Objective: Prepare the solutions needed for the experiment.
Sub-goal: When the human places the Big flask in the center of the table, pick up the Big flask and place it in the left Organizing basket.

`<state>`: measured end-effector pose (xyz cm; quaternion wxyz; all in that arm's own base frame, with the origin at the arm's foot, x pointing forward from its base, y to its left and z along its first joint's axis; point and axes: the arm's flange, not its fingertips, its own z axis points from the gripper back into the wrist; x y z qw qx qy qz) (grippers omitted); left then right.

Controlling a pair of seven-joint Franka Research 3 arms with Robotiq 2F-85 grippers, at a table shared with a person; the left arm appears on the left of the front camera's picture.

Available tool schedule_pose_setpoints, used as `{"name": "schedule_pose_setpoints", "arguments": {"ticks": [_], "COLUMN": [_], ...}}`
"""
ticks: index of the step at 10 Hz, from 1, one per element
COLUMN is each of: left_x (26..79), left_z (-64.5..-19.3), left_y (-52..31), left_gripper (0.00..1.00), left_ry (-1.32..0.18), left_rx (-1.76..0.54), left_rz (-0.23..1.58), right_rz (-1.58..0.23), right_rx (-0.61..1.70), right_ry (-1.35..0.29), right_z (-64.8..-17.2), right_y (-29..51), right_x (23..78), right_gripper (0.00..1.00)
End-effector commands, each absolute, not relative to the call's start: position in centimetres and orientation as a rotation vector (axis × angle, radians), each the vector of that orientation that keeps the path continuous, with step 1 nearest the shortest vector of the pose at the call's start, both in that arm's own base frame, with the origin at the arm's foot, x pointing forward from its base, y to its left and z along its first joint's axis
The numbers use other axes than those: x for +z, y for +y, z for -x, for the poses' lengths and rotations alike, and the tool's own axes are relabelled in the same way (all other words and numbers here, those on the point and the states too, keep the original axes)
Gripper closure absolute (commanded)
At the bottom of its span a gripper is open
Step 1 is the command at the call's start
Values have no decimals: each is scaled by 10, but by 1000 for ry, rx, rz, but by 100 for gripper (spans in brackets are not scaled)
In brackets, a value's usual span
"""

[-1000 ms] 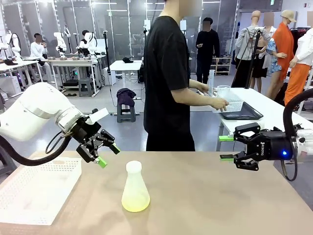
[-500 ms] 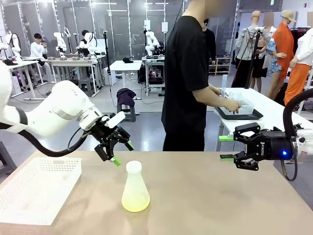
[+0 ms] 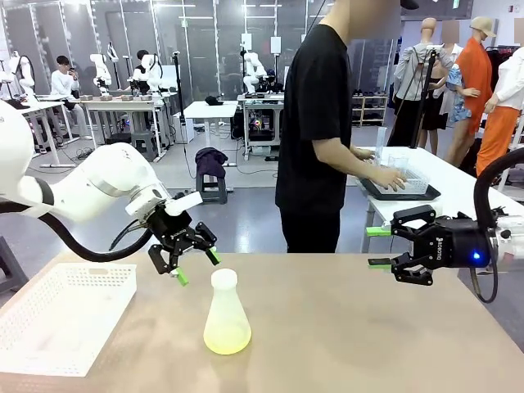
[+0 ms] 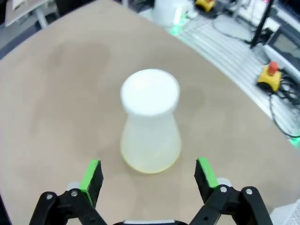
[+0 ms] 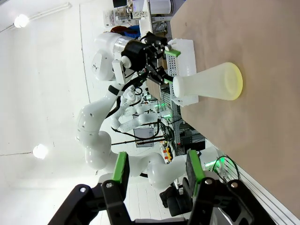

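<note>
Frosted conical flask upright on the tan bench, a little toward nine o'clock from its middle, white round cap on the neck. Pale yellow solutions pooled shallow at the bottom, tinting the base.

Left tool poised just above and beside the cap at about ten o'clock from it, jaws spread to their widest, green pads bare, gripping nothing. Same tool from the left wrist: flask standing between and beyond the two pads, untouched.

Right tool hanging at three o'clock, well apart from the flask, jaws partly parted with nothing between them. Small white lettering on its black body, too fine to read. Blue light glowing on the wrist.

White perforated tray resting at eight o'clock on the bench.

Person in black shirt beyond the far edge, hands on a clear basket on another table.
</note>
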<state>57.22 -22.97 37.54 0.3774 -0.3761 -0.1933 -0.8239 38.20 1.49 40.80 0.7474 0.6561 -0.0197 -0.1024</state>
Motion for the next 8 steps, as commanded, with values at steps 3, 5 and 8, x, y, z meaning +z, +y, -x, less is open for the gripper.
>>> {"name": "schedule_pose_setpoints", "arguments": {"ticks": [3, 5, 8], "left_x": [363, 356, 343], "left_z": [-588, -589, -591], "left_y": [-237, -247, -256], "left_gripper": [0, 0, 0], "left_ry": [-534, -568, -576], "left_rx": [-2135, -2132, -2139], "left_rz": [1073, 1087, 1178], "right_rz": [-1440, -1440, -1440], "right_rx": [-225, -225, -225], "right_ry": [-50, -50, -50], "right_z": [-382, -382, -382], "right_y": [15, 15, 15], "right_x": [409, 409, 409], "right_gripper": [37, 37, 37]}}
